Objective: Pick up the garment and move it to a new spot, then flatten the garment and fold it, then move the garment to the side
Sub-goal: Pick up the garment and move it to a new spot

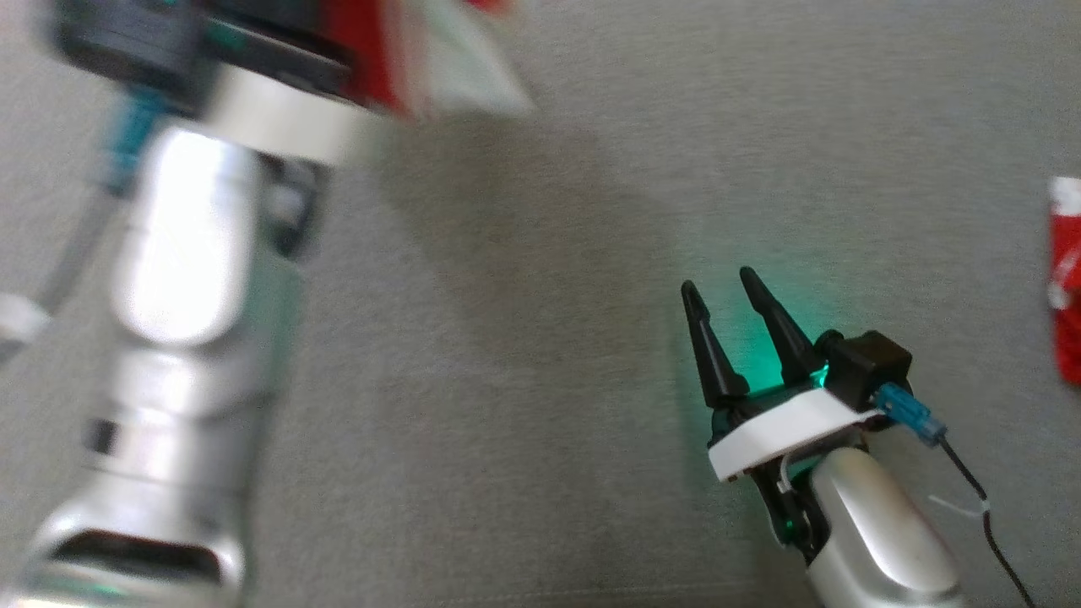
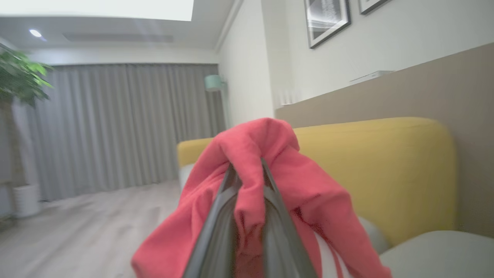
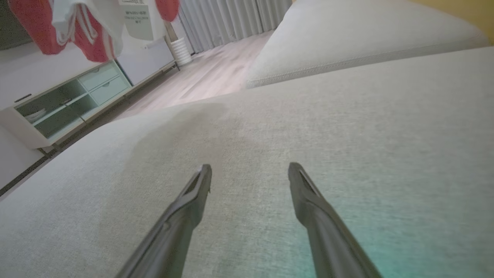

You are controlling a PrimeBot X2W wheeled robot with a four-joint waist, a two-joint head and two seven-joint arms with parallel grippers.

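Left wrist view shows the red, soft-cloth garment point(image 2: 278, 162) bunched between the left fingers point(image 2: 216, 227), which are closed tight on a fold. This keeps it hanging in the air above the grey fabric sofa seat point(image 3: 347, 135), ready, I judge, for carrying to a new spot. The right fingers point(image 3: 185, 208) stand wide apart, holding nothing, low over the seat, probably kept free to help flatten it.

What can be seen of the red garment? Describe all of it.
The red garment is soft, fleecy-looking cloth with white panels and a label. Bunched and held above the grey cushion, it drapes in folds over the left tool, whose shut fingers pinch a fold between them. From the right wrist view it dangles in the air. Nothing else is seen touching it.
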